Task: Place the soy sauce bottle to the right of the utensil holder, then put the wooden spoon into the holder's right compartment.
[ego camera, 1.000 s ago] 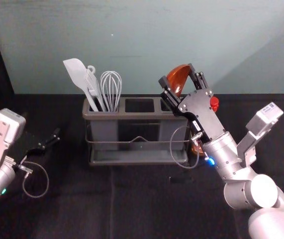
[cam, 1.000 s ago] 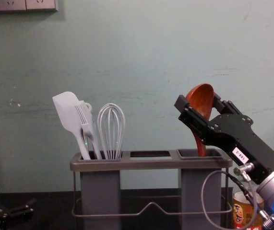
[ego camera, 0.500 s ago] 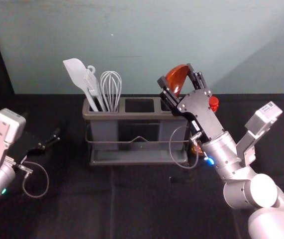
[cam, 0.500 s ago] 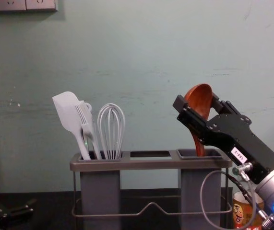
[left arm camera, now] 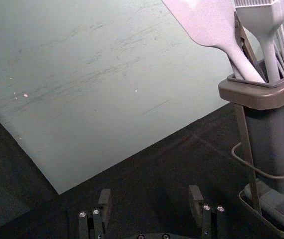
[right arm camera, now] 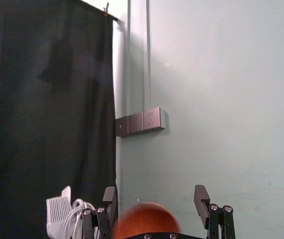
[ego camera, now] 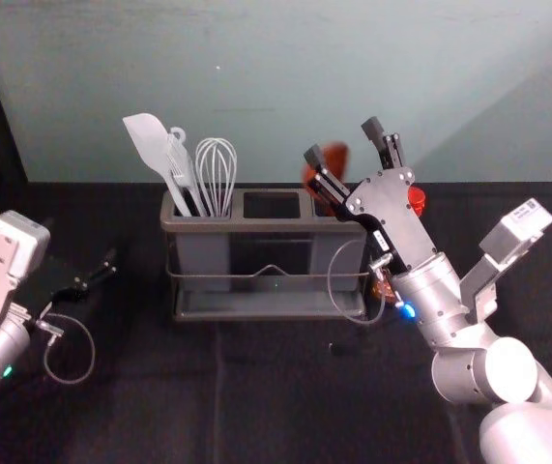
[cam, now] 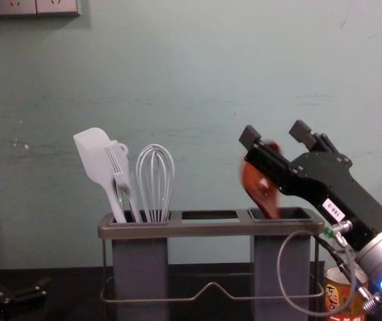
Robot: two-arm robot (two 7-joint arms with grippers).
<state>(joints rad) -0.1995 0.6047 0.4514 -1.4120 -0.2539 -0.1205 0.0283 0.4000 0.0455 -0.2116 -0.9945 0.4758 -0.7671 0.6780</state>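
The utensil holder (ego camera: 256,225) stands by the back edge of the black-covered table (ego camera: 159,406). The wooden spoon (cam: 261,190) has its handle end down in the holder's right compartment (cam: 296,215), bowl up and tilted toward the holder's left end, blurred.

The right gripper (ego camera: 343,141) is above the holder's back right corner, its 2 fingers spread wide, 1 of them overlapping the spoon's bowl in the chest view; whether they touch, I can't tell. A white sticker (cam: 333,209) on it seems to read "188-2", upside down.

The soy sauce bottle (cam: 341,291) stands just beside the holder's right end, red cap (ego camera: 417,199) up. Its yellow-orange label carries big dark Chinese characters, with white ones on red below, partly cut off; I can't make out the brand.

The left compartment holds 3 tools: a spatula (ego camera: 148,145), a pastry brush (ego camera: 181,166) and a whisk (ego camera: 217,174).

The left gripper (ego camera: 79,242) is parked over the table's left side, its 2 fingers apart.
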